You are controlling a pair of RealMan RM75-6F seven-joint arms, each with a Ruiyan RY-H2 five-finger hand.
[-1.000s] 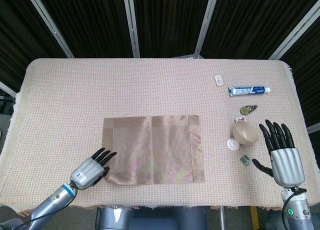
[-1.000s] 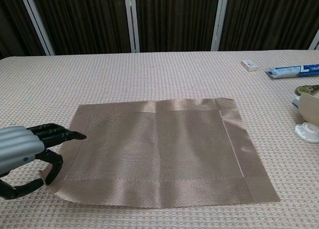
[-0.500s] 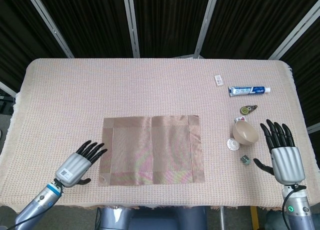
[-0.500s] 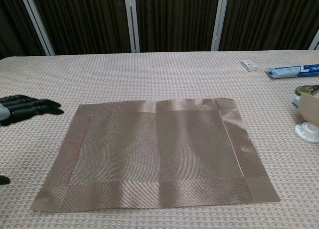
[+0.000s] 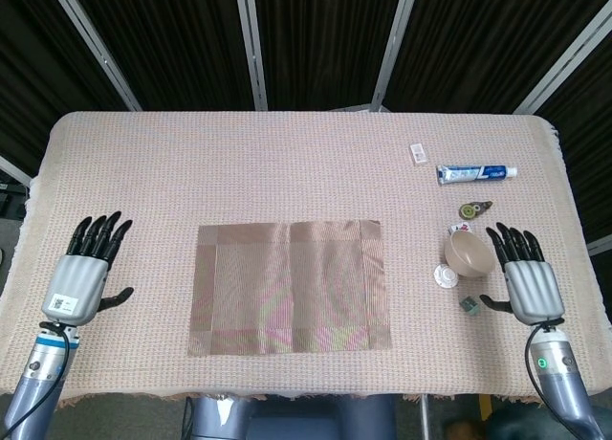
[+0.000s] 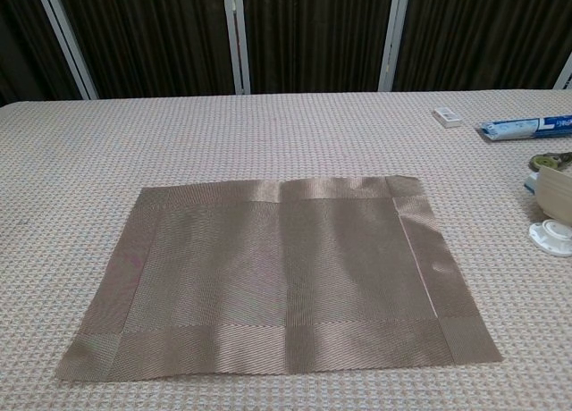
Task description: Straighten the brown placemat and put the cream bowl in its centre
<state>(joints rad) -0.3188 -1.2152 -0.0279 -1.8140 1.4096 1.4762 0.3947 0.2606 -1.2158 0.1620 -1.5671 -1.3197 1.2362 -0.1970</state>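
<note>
**One placemat flat, bowl off to the side**

Woven and brown, the rectangular placemat point(image 5: 290, 288) lies flat mid-table. Well right sits the round cream bowl point(image 5: 469, 253) (smooth, glossy). Both hands, left hand point(image 5: 84, 275) and right hand point(image 5: 529, 280), hold nothing, fingers spread. Knobbly beige tablecloth point(image 5: 287, 163); dark curtains point(image 5: 316, 38) behind.

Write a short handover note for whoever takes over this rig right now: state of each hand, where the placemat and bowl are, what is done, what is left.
Left hand: open, holding nothing, over the table left of the placemat.
Right hand: open, holding nothing, just right of the bowl.
Placemat: flat, unfolded, edges roughly square to the table.
Bowl: on the tablecloth, right of the placemat.
Done: straightening looks finished.
Left: grasp the bowl, probably with the right hand, and set it in the placemat's centre.
</note>
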